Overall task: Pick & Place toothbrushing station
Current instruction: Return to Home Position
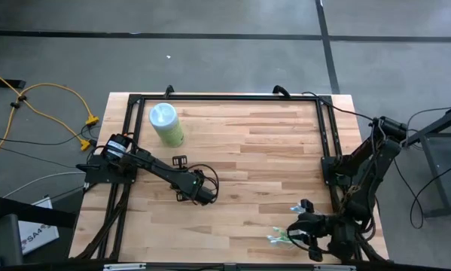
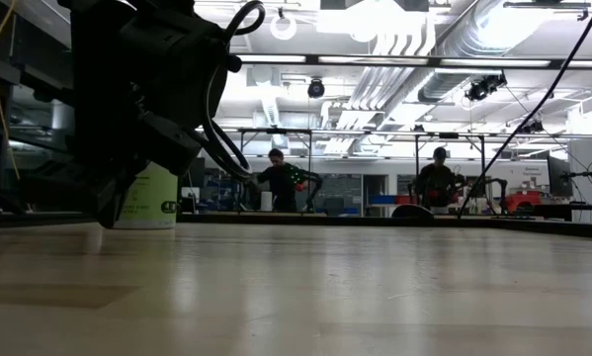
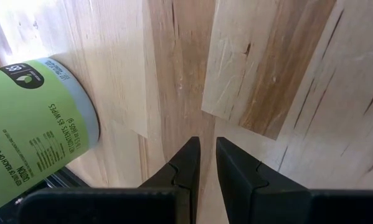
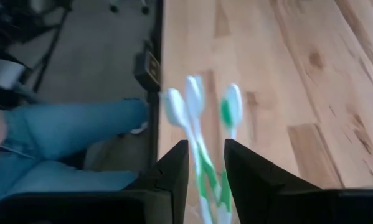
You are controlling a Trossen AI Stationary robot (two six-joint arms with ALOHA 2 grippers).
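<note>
From above, the pale wooden plank surface [image 1: 270,150] carries a small bunch of slim green-and-white toothbrushes [image 1: 280,238] near its front right corner. Their long axis runs roughly left to right, right at the tip of the right gripper [image 1: 306,228], which reaches in from the right edge. The bunch is too small here to tell whether it sits inside anything clear. The left gripper [image 1: 203,193] hangs over the left half of the surface. Behind it, a pale-green cylindrical canister with a light-blue lid [image 1: 166,124] stands upright near the far left corner.

At surface level, the left arm's dark bulk fills the upper left and covers part of the canister. Two people [image 2: 276,181] stand far back in the room.

The left wrist view shows its fingers [image 3: 186,171] drawn almost together, with only a thin slit between them and nothing in it. The canister is cut off at the picture's edge.

The right wrist view shows its fingers [image 4: 174,171] standing a little apart. The toothbrush handles run down into the gap, and three blurred heads fan out away from the fingers. I cannot tell whether the fingers touch the handles. Beyond the surface's edge is a person's leg in blue jeans [image 4: 68,146].
</note>
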